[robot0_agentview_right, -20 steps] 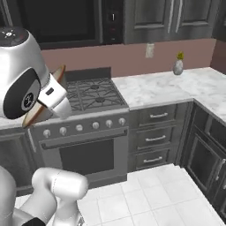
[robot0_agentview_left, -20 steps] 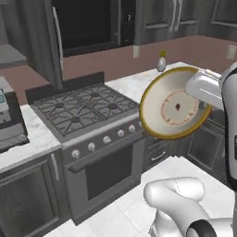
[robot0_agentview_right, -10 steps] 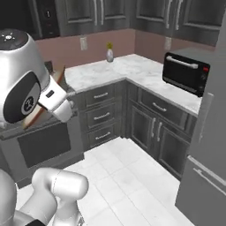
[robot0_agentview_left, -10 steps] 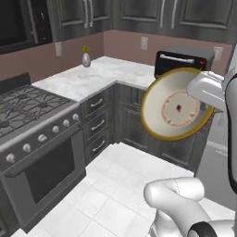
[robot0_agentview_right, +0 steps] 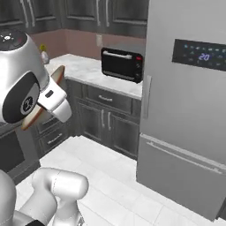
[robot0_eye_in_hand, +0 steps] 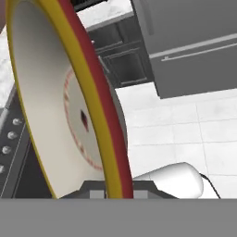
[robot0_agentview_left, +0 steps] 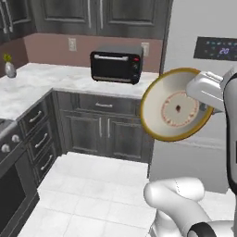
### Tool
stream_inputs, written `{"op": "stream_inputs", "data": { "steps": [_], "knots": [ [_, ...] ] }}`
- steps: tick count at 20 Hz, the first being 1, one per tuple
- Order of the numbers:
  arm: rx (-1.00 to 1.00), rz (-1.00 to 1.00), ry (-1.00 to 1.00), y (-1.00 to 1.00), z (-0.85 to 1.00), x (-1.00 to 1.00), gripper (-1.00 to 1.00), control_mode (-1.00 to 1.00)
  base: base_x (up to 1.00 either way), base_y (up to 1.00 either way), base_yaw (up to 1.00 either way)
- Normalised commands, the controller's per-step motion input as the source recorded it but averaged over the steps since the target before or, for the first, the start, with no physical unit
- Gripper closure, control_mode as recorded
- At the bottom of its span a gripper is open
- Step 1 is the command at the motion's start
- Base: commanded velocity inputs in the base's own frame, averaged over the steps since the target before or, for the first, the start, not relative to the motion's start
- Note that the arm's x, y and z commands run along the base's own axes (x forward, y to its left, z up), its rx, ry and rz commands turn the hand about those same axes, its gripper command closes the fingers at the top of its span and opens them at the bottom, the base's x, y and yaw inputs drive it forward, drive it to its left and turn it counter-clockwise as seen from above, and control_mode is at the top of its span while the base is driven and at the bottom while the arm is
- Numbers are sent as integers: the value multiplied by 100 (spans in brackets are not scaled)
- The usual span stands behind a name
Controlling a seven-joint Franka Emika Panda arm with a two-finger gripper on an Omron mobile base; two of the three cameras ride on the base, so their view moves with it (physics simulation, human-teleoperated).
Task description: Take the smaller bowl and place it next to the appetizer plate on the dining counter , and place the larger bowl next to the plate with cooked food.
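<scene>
My gripper is shut on the rim of the larger bowl, a wide cream bowl with a golden-brown rim and a reddish ring on its base. The bowl is held up on edge in the air, its inside facing the left base camera. From the right base view the larger bowl appears edge-on beside the white wrist. In the hand view the larger bowl rises from the gripper, its rim pinched between the fingertips. The smaller bowl, both plates and the dining counter are out of view.
A grey fridge stands ahead to the right. A black toaster oven sits on the marble corner counter over dark cabinets. The stove front is at the left edge. White tiled floor lies below.
The whole scene has swung past as the base turned: the stove slid off to the left, and the toaster oven and fridge came into view. The bowl stays in the gripper, same pose.
</scene>
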Motion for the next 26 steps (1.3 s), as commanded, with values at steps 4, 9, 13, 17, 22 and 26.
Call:
{"op": "stream_inputs", "data": {
  "steps": [4,9,13,17,22,26],
  "knots": [
    [0,0,0,0,0,0,100,100,-18,0,-67],
    [0,0,0,0,0,0,100,100,-31,3,-69],
    [0,0,0,0,0,0,100,100,-22,5,-69],
    [0,0,0,0,0,0,100,100,-4,1,-66],
    [0,0,0,0,0,0,100,100,-1,0,-62],
    [0,0,0,0,0,0,100,100,-7,0,-61]
  ]
}}
